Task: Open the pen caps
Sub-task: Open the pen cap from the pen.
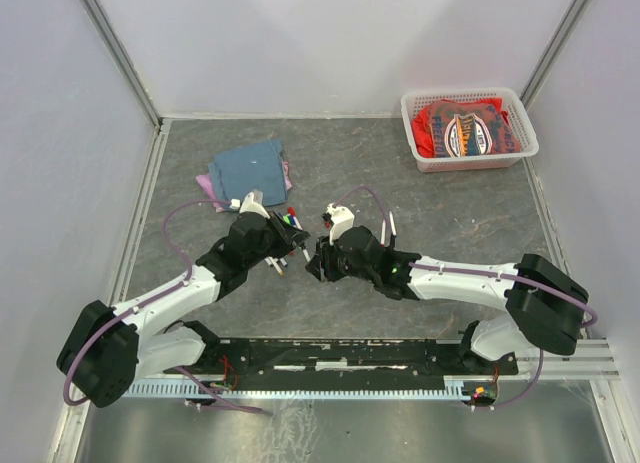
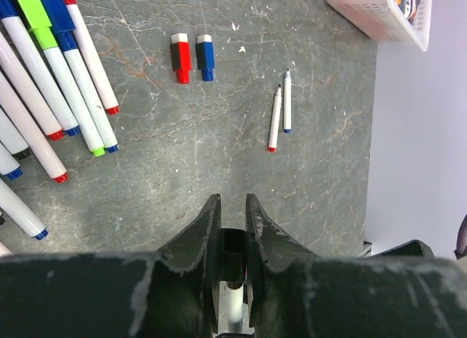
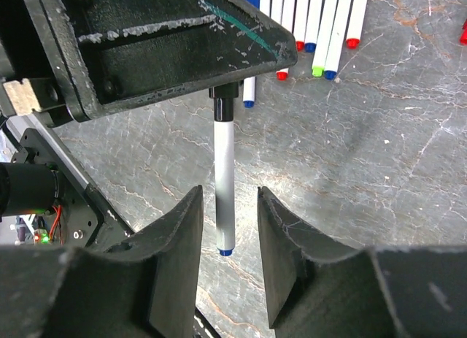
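Observation:
My left gripper (image 2: 232,201) is shut on the black cap (image 2: 233,247) of a white-barrelled pen. In the right wrist view that black cap (image 3: 224,108) sits in the left jaws, and the white barrel (image 3: 225,177) reaches down between the fingers of my right gripper (image 3: 229,190). The right gripper is open, with a gap on each side of the barrel. A red cap (image 2: 181,57) and a blue cap (image 2: 206,55) lie loose on the table. Two thin uncapped pens (image 2: 280,112) lie to their right. In the top view both grippers (image 1: 308,248) meet at mid-table.
A row of several capped pens (image 2: 51,75) lies on the left of the left wrist view. A white basket (image 1: 415,133) with red packets stands at the back right. A folded blue cloth (image 1: 250,168) lies behind the left arm. Grey walls enclose the table.

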Robot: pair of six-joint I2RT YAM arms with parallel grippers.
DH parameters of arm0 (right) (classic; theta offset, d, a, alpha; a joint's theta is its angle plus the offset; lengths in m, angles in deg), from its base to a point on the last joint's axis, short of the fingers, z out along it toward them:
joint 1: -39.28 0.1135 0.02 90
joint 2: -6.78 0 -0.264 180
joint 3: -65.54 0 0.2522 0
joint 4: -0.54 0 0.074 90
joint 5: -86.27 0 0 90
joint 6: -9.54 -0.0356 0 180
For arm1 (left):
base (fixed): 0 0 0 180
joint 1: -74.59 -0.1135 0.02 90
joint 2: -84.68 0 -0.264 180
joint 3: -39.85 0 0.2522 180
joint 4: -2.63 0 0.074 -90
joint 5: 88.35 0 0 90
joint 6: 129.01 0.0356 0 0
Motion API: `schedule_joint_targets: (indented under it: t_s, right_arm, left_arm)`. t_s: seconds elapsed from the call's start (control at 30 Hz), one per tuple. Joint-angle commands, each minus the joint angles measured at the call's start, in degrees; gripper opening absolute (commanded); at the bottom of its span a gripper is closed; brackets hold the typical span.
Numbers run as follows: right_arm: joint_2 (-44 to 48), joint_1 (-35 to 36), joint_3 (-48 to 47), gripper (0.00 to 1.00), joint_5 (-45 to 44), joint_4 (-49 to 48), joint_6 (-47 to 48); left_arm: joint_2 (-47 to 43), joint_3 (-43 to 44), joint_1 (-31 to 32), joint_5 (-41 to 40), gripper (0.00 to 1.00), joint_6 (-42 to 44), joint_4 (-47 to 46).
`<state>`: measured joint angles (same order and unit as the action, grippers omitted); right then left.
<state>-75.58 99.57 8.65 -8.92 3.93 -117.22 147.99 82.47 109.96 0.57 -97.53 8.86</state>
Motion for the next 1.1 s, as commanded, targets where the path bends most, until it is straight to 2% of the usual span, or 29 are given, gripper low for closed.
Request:
schedule_joint_targets:
  t_s: [0.0, 0.17, 0.37, 0.43, 0.57, 0.8, 0.93, 1.07]
  right_arm:
    - [0.6, 0.3, -1.8, 0.43, -0.6, -2.2, 0.9]
    - [-1.1, 0.2, -3.5, 0.43, -0.4, -2.0, 1.1]
    - [-3.5, -0.7, -6.4, 0.36, 1.5, -1.7, 1.5]
    - [-4.4, -1.2, -6.8, 0.28, 2.4, -2.1, 1.3]
    - [-5.9, -2.2, -6.7, 0.02, 4.0, -3.4, 0.6]
    - [-7.2, -2.6, -7.5, 0.01, 1.0, 1.3, 4.0]
    - [-7.1, -1.9, -9.7, 0.01, -6.3, 8.9, 8.1]
    - [-8.0, -0.1, -12.3, 0.01, -16.0, 14.7, 11.3]
  left_arm:
    - [-0.8, 0.4, -0.1, 1.9, 0.03, -1.2, -3.8]
    - [-0.7, 0.6, -0.1, 2.9, 0.03, -1.2, -4.2]
    - [-0.3, 0.0, -0.1, 5.2, 0.03, -1.3, -7.1]
    - [0.2, -0.2, -0.1, 5.8, 0.03, -1.5, -8.0]
    - [0.6, -0.7, -0.1, 6.4, 0.03, -2.3, -10.0]
    - [0.9, 0.4, -0.2, 4.8, 0.03, -2.9, -9.9]
    - [1.3, 4.3, -0.2, -3.8, 0.03, -4.9, -0.7]
    - [2.3, 5.5, -0.2, -12.8, 0.03, -13.0, 0.7]
